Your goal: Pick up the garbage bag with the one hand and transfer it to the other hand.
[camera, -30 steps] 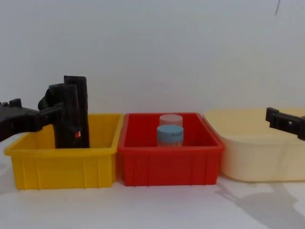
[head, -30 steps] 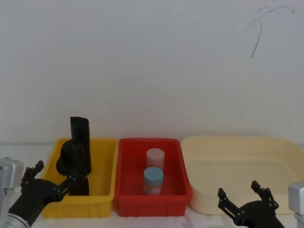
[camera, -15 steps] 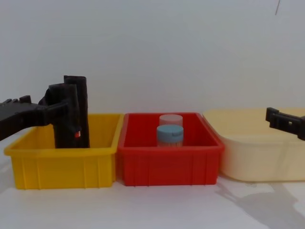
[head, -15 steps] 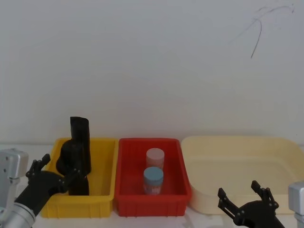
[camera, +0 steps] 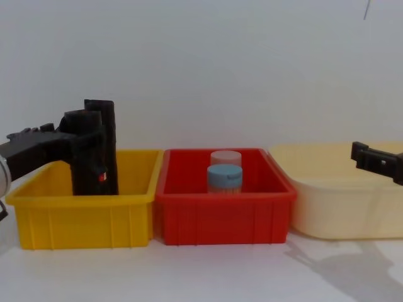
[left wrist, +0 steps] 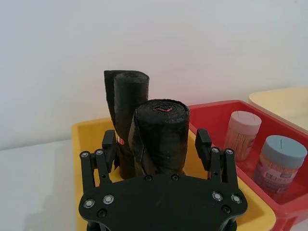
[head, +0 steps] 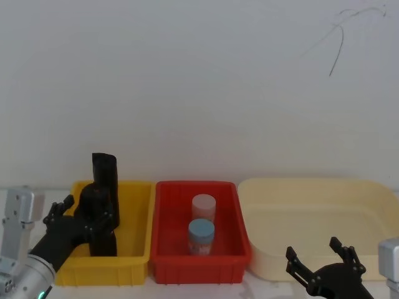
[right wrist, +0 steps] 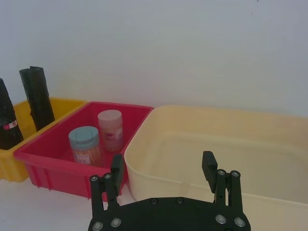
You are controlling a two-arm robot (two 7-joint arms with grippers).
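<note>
Garbage bag [camera: 88, 167] is seen upright in yellow bin [camera: 82, 220], at front, w/ 2nd black roll [camera: 110, 151] just behind. Left hand [left wrist: 155, 138] is held wide open, fingers either side of bag's upper part, gaps visible, nothing clamped. Right hand [right wrist: 162, 168] is parked open & empty near cream tub [right wrist: 216, 144].

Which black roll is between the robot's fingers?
The nearer roll: the fingers of the left gripper stand on both sides of it. The other roll stands behind, outside them.
</note>
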